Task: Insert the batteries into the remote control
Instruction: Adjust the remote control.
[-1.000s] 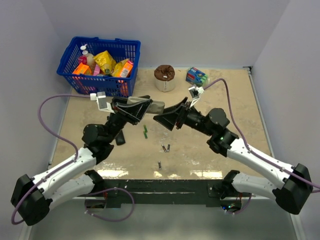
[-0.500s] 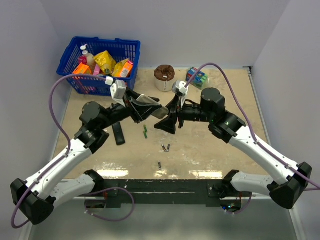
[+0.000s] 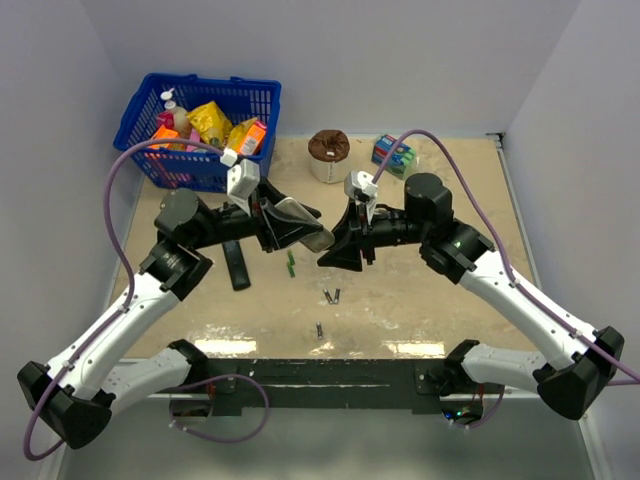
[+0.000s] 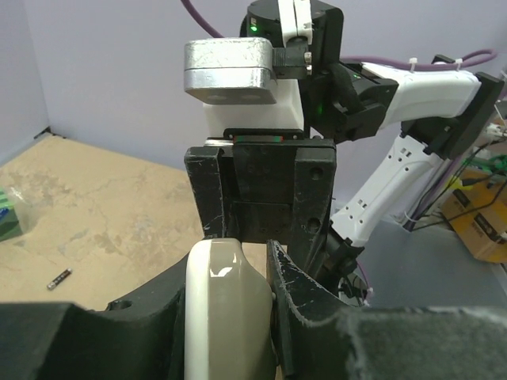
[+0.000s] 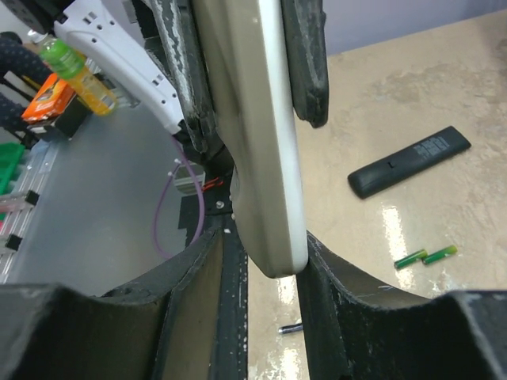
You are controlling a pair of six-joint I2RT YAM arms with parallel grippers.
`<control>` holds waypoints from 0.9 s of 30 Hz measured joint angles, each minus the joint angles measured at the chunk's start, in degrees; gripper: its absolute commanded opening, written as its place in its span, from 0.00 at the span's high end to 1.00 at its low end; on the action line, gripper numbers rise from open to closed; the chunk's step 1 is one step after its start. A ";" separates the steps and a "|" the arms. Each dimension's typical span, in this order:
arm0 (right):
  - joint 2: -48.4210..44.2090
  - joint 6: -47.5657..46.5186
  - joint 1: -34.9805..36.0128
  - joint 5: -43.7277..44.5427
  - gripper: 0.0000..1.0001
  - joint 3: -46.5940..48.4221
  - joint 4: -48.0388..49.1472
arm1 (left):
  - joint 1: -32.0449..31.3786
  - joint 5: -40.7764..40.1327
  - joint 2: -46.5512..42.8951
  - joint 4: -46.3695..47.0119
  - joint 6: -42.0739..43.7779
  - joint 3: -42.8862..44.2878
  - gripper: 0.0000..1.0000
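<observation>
Clamping the remote control (image 5: 261, 142) narrowly, my left end effector (image 3: 295, 228) holds it in the air over the counter's (image 3: 450, 180) middle. My right end effector (image 5: 271, 245) straddles its free end; whether it grips, I cannot tell. The batteries (image 3: 331, 295) lie toward the near edge.

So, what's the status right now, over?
Left gripper shut on the remote control, midair. Right gripper around its other end, grip unclear. Batteries loose on the table below. Black remote aside, no obstruction.
</observation>
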 measured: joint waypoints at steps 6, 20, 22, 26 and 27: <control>-0.11 0.04 0.00 -1.99 0.59 0.00 0.11 | 0.02 3.67 1.42 -0.31 -0.48 0.68 0.98; -0.63 -0.28 0.04 -3.69 1.00 -0.17 1.18 | 0.11 7.52 2.25 -5.49 0.04 4.13 0.54; -0.76 1.29 0.04 -3.96 1.00 -0.96 3.04 | 0.13 6.93 2.10 -5.11 -0.07 4.04 0.40; -1.51 6.71 0.02 -3.89 1.00 -4.46 9.64 | 0.33 4.20 0.50 -1.97 -1.31 2.01 0.26; -1.62 8.48 0.02 -3.91 1.00 -5.46 11.82 | 0.33 3.43 -0.13 -1.07 -1.62 1.27 0.22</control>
